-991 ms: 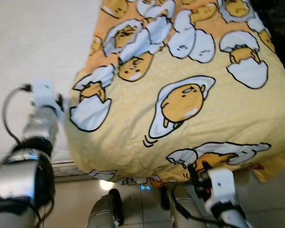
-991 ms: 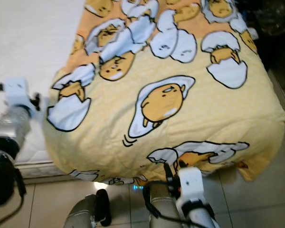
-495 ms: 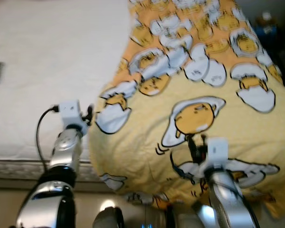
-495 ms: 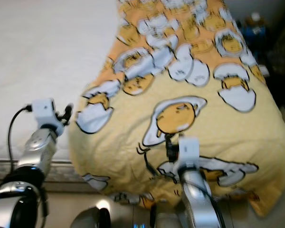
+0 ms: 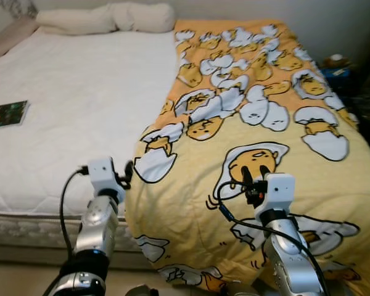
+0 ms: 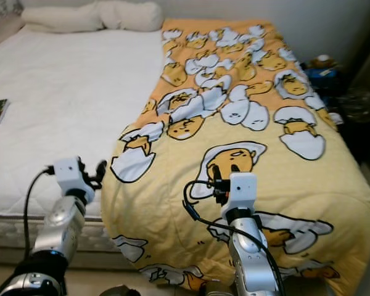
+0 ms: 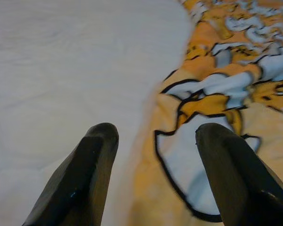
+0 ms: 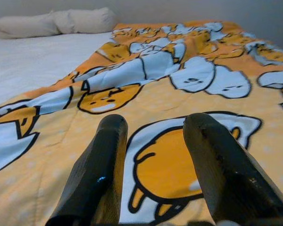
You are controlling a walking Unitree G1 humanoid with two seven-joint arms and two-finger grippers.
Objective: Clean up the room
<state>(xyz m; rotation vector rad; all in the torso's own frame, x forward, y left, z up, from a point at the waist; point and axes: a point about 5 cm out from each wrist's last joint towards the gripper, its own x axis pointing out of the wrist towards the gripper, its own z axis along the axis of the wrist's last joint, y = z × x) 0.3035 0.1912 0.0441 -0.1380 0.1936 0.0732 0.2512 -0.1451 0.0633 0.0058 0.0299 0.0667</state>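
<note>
A yellow blanket [image 5: 259, 117] printed with egg characters is spread over the right half of a bed [image 5: 68, 111]; its near end hangs over the foot of the mattress. The left half of the bed is seen as bare white mattress, with two pale pillows [image 5: 105, 17] laid at the head and a small book [image 5: 6, 114] lying flat near the left edge, well apart from the blanket.

The left tool [image 5: 127, 174] is held just at the blanket's left border near the foot of the bed — in the left wrist view its two black fingers [image 7: 89, 169] are seen spread, one over white sheet and the other over the printed cloth, with nothing pinched between them. The right tool [image 5: 249, 179] is held above the blanket over a large egg figure; its fingers [image 8: 104, 160] are likewise spread apart and nothing is gripped.

Dark clutter [image 5: 339, 65] is visible on the floor beside the bed's right side, too dim to be identified.
</note>
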